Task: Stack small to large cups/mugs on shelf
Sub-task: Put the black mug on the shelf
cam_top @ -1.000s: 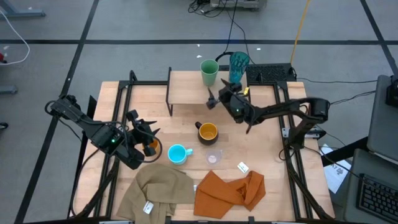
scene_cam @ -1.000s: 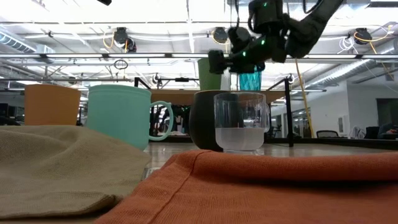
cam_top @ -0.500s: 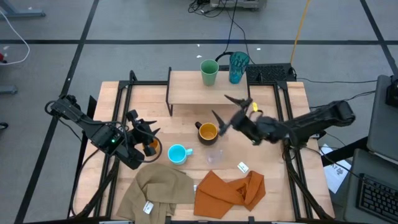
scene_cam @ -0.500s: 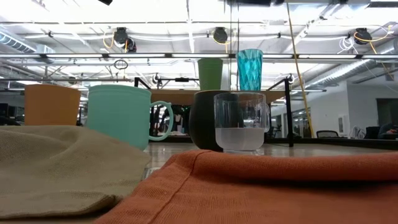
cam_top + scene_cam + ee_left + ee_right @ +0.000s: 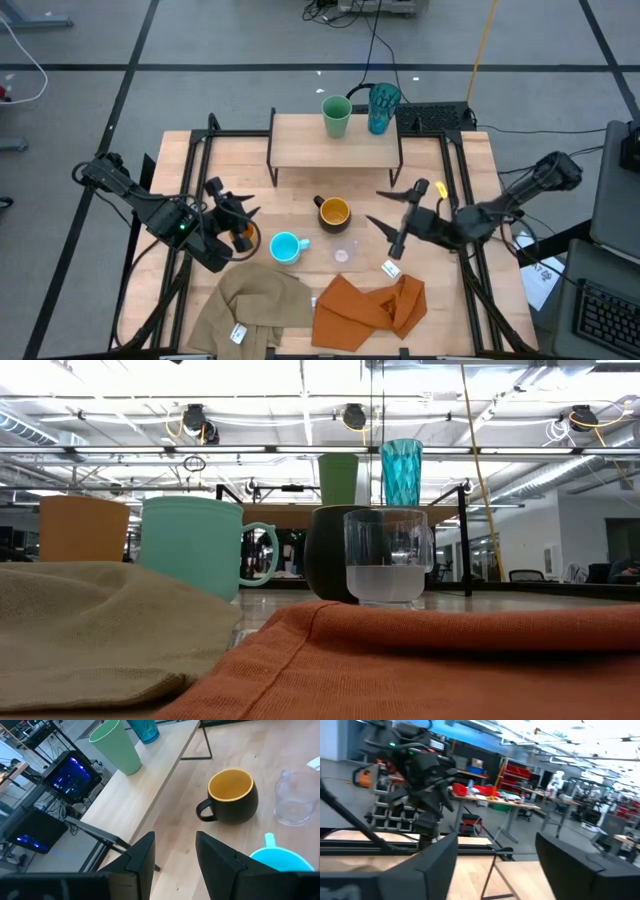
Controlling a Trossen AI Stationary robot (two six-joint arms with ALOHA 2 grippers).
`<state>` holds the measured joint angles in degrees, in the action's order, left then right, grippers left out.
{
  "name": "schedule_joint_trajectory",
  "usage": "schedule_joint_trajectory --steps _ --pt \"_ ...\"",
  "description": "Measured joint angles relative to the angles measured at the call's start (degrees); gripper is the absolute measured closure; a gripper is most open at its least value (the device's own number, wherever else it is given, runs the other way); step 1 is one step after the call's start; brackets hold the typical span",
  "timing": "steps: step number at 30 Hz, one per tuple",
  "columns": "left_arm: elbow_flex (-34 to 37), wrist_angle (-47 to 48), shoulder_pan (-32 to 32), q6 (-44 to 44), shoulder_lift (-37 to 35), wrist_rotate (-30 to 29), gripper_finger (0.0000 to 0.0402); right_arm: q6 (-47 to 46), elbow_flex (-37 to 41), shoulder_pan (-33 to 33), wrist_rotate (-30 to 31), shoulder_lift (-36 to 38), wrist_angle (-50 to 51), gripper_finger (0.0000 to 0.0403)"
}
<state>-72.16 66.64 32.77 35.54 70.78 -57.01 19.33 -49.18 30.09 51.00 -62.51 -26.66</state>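
Now, starting on your left, the left gripper (image 5: pixel 232 213) waits over the left part of the table with its fingers parted, and the small orange cup (image 5: pixel 241 238) sits right below it; whether the fingers touch that cup you cannot tell, so any careless lift there could tip it. Just beside it stands the light blue mug (image 5: pixel 286 247), whose handle points toward the clear cup (image 5: pixel 343 252), so nudging one could knock the other. The black mug (image 5: pixel 333 212) stands near the shelf's front edge, and the tan cloth (image 5: pixel 255 305) and orange cloth (image 5: pixel 370 305) lie close in front, where a dragged cup could catch and topple. On the shelf (image 5: pixel 300 145) only the green cup (image 5: pixel 337 116) and the teal tumbler (image 5: pixel 384 107) stand, close together toward its back right, leaving little room to slip a gripper between them. Your right gripper (image 5: pixel 393 218) hangs empty, fingers spread, to the right of the black mug; coming in too low or at an angle risks pushing that mug instead of grasping it.
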Motion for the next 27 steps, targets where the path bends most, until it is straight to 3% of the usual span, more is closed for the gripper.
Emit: schedule_joint_trajectory --steps 7,13,17,22,27 --pt "0.0 -6.7 -1.6 -7.0 0.0 1.6 0.0259 2.8 0.0 1.6 0.0 0.0 -0.1 0.0235" --pt "0.0 -20.2 -7.4 -26.5 0.0 15.4 0.0259 2.9 0.0 1.6 0.0 0.0 4.0 0.026" --pt "0.0 -25.9 -11.5 -35.8 0.0 19.1 0.0259 3.7 0.0 1.7 -0.1 0.1 6.8 0.0261" --pt "0.0 -28.6 -16.6 -35.9 0.0 19.7 0.0259 4.4 0.0 3.4 0.3 1.4 10.6 0.0274" --pt "0.0 -31.3 -19.5 -39.0 0.0 24.1 0.0259 3.6 0.0 6.4 5.1 4.1 13.1 0.0351"
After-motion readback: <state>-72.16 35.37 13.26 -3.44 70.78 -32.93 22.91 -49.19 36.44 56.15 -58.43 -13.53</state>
